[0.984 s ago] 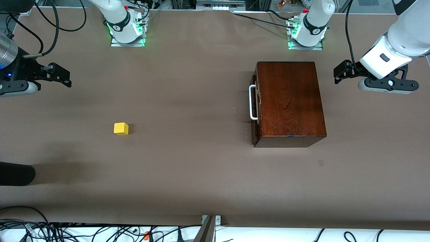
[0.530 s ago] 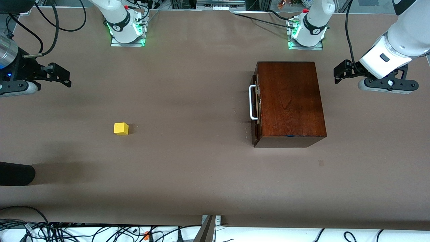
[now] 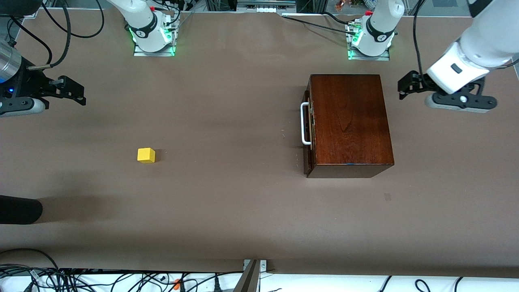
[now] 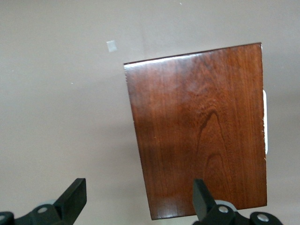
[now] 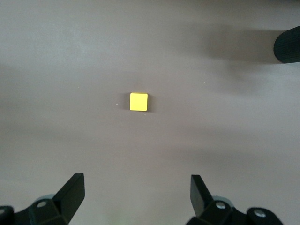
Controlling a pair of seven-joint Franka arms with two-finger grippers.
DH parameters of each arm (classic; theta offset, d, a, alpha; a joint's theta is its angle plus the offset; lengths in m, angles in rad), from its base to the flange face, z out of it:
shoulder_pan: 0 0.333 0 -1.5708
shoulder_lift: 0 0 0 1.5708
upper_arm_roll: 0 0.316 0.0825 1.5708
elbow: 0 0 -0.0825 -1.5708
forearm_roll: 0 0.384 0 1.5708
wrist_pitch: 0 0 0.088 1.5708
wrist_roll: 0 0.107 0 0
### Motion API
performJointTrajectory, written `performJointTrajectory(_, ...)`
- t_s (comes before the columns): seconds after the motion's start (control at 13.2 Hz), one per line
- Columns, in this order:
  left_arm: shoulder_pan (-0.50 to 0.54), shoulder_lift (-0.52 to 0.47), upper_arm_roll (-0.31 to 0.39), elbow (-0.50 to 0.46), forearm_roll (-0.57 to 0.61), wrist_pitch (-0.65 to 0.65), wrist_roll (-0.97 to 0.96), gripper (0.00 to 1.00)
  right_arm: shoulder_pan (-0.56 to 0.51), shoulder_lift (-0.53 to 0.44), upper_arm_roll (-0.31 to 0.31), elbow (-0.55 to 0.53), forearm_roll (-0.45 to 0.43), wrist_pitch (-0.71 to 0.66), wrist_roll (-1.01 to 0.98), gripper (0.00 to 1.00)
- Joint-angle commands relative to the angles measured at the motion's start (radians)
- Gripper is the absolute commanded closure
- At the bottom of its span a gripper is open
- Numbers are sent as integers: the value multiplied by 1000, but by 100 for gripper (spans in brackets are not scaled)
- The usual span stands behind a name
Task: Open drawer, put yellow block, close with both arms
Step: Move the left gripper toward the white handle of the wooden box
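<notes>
Sitting shut, the drawer (image 3: 307, 125) in the wooden box (image 3: 349, 123) is right of centre; the yellow block (image 3: 146, 155) lies alone, lower left. Left gripper (image 3: 405, 86) hangs upper right beside the box, right gripper (image 3: 77, 92) upper left, both jaws open, bench (image 3: 243, 211) between occupied by the box.

Drawer (image 3: 308, 123) interior hidden, front shut. Handle (image 4: 265, 122) mostly hidden by box top in left wrist view. Black object (image 3: 18, 209) cut off by frame edge, can't ID
</notes>
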Motion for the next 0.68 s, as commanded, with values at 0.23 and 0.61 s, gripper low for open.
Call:
performJointTrajectory(0.23,-12,185,-206,56,-7,127,-281,0,-10,7,4,26,-3,-19,-14,0)
performJointTrajectory(0.61,-229,323,-238,56,173,242,-658,0,-10,7,4,26,-3,-19,-14,0)
